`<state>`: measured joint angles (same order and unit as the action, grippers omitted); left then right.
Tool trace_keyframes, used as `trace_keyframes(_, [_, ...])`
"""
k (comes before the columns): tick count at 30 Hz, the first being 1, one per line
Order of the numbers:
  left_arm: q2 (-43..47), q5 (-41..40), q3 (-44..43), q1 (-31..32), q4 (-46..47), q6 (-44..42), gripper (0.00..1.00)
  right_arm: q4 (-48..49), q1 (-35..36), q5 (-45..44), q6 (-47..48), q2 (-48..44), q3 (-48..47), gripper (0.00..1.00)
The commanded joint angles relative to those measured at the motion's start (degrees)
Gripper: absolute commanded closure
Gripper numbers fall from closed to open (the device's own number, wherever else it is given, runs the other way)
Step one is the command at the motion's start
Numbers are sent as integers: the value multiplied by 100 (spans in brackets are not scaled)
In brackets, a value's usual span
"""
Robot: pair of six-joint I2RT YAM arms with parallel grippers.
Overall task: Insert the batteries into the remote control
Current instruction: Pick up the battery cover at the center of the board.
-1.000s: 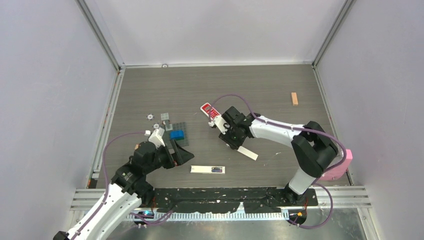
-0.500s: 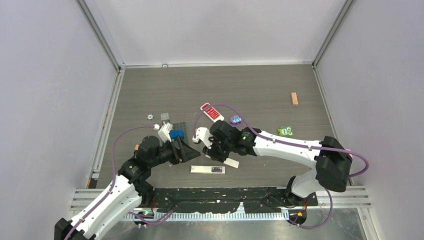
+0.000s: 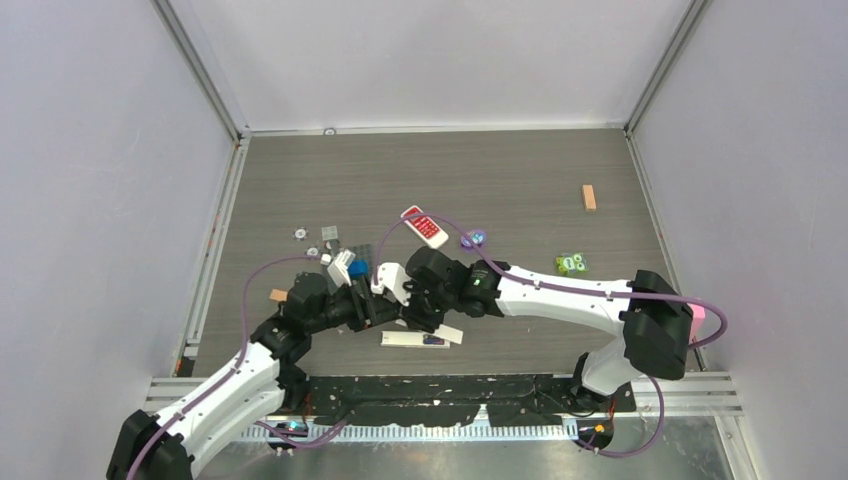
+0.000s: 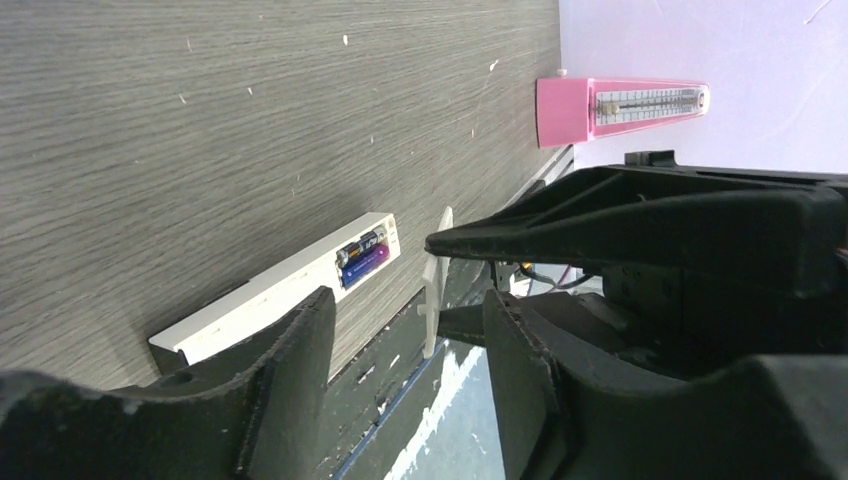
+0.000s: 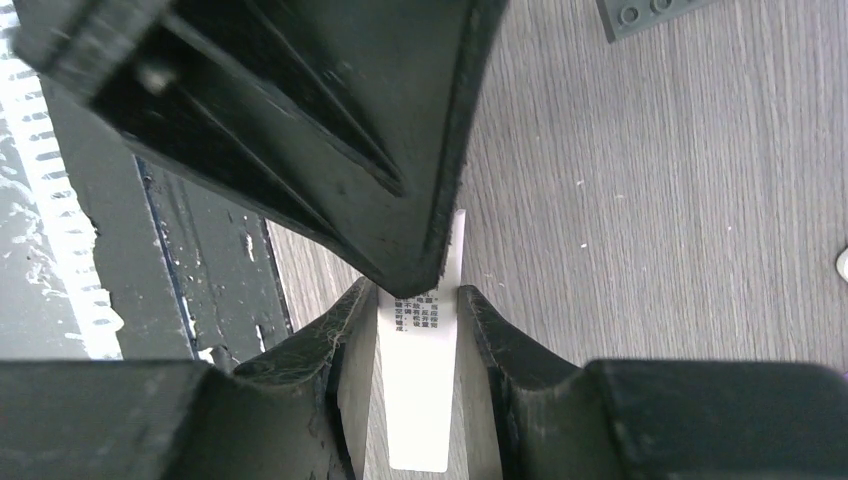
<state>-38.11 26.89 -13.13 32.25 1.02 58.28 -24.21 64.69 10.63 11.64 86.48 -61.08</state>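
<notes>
Overhead shot is a mess in the middle: the left tool [image 3: 392, 312] and right tool [image 3: 430, 320] stack over each other, so there's no telling where either one's tips end. The batteries [image 3: 433, 340] in the remote [image 3: 405, 339] are just a dark speck, and the pink metronome [image 3: 698, 318] is mostly behind the right arm. Left wrist view: the remote's near end ducks behind that tool's finger [image 4: 290, 380], and the white strip [image 4: 433, 300] shows edge-on only. Right wrist view: the strip's far end sits under the other tool's black finger, and its print is too small to read.
</notes>
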Motion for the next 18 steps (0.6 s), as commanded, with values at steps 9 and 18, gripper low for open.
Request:
trace_keyframes(9, [-56,319,145,23,666,210,70,89,132,173,-102,251,-609,74])
trace_keyframes(18, [242,316,185,26,534,237,100,-234,128,21,-529,398,-806,56])
